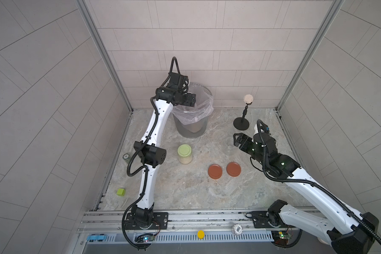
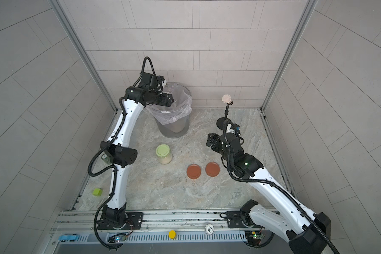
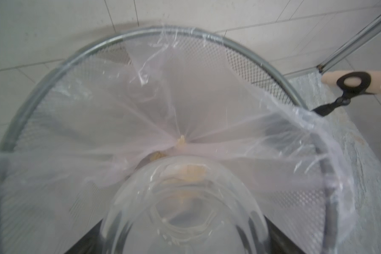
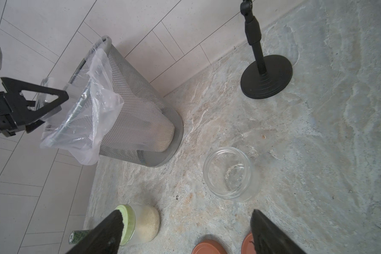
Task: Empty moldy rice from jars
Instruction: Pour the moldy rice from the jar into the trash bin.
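One tall grey mesh bin (image 1: 182,128) with a clear plastic liner (image 1: 204,110) anchors the marbled stone bench (image 1: 185,191). Over the bin's rim the left pincer (image 1: 193,100) grips a clear glass jar (image 3: 185,209), tipped mouth-first into the liner. Only a few beige clumps of moldy rice (image 3: 193,173) cling inside, so this pour looks nearly finished (the second of three, I judge). Well to the bin's right, the right pincer (image 4: 185,213) hangs wide and empty, close over a lidless clear jar (image 4: 230,173) that is already emptied. Just in front of the bin stands the last squat jar (image 1: 185,159), pale green lid (image 1: 184,151) screwed on, full of rice. Next, one pincer must steady that glass while the other twists the lid. Farther from the bin lie two round rust-red lids (image 1: 215,171).
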You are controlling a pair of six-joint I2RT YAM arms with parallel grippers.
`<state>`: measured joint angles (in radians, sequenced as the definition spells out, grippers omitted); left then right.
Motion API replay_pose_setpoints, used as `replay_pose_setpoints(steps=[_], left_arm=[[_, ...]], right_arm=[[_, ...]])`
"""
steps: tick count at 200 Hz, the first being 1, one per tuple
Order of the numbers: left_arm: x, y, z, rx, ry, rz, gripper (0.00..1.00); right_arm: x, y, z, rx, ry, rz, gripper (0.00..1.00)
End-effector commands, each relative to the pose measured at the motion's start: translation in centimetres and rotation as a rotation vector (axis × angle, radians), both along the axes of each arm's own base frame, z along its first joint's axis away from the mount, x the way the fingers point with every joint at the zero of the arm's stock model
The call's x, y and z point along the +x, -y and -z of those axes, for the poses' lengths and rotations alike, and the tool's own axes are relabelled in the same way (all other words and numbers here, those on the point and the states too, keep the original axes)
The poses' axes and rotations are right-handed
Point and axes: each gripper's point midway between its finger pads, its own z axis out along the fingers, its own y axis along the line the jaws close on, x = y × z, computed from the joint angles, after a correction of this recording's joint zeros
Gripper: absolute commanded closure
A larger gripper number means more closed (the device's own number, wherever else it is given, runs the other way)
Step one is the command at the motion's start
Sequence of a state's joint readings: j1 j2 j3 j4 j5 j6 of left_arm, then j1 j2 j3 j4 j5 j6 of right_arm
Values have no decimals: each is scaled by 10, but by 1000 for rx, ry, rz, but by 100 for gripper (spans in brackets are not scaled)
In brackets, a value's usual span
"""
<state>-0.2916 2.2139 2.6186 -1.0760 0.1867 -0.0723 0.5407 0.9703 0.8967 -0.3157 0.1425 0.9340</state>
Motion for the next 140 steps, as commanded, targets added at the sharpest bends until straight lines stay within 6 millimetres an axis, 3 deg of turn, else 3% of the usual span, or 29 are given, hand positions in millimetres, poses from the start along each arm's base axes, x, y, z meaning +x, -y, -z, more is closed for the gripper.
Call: replay_pose_setpoints(steps=[1, 10, 18, 30, 40, 57, 87, 111, 140], left_arm=[[11, 4, -49, -112, 204, 4, 100], [9, 9, -50, -133, 172, 19, 100], [1, 8, -39, -83, 105, 41, 100], [-15, -17, -32, 41, 47, -6, 100], [-8, -28, -32, 53, 65, -52, 100], [0, -6, -59, -66, 190, 16, 100], [-4, 1, -78, -129, 273, 37, 100], [-23, 2, -102, -192, 413, 71, 100], [-50, -9, -133, -232, 589, 54, 100]], right_arm=[[3, -1, -7, -7, 29, 0, 8], [4, -3, -7, -14, 16, -10, 8], [3, -4, -5, -27, -3, -15, 8], [2, -5, -5, -32, -11, -23, 8], [2, -5, -4, -25, 2, -20, 8], [10, -11, -4, -11, 34, -30, 8], [15, -24, -9, -40, -6, -87, 7], [17, -33, -12, -25, 14, -118, 7], [20, -42, -16, -32, 19, -158, 8]])
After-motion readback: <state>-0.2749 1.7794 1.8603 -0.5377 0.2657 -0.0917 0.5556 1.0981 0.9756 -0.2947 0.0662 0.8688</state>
